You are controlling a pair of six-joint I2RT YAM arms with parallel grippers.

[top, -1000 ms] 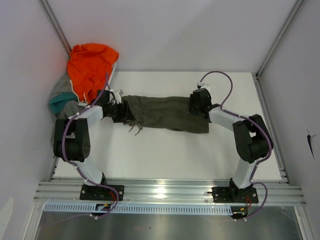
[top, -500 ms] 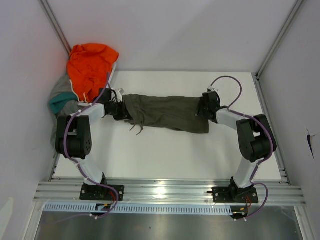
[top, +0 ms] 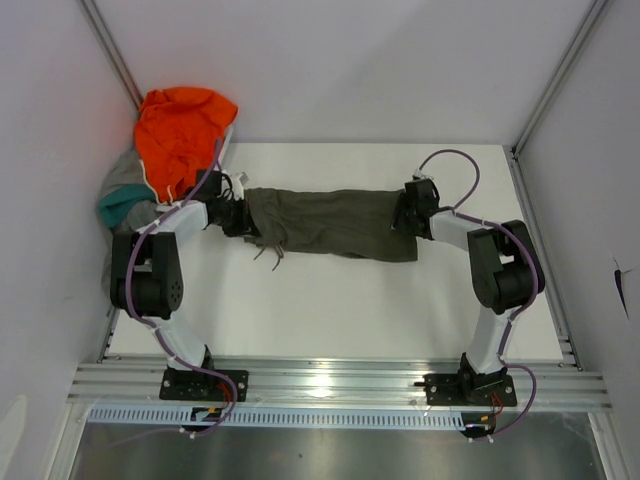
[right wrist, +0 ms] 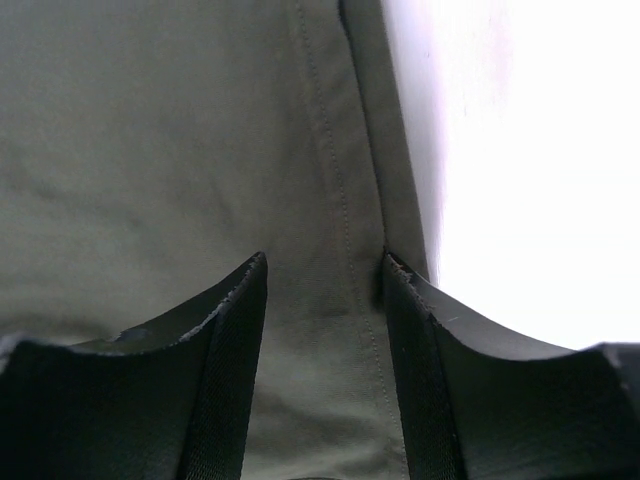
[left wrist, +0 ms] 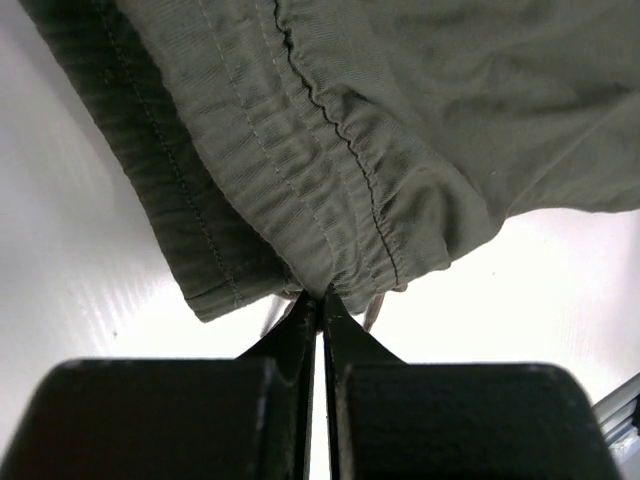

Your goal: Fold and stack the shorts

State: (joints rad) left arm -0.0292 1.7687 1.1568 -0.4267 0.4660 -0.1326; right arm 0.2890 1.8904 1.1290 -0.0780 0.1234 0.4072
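Left wrist view: left gripper (left wrist: 318, 298) pinched closed on olive green shorts (left wrist: 470, 110) at waistband (left wrist: 300, 190), lower centre; right gripper (right wrist: 322, 270) part-open astride leg hem (right wrist: 400, 150), best closed firmly before any lift.

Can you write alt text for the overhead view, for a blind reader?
Olive green shorts lie stretched across a white table, the left gripper pinching the waistband end, the right gripper open over the leg end. An orange garment sits heaped at far left.
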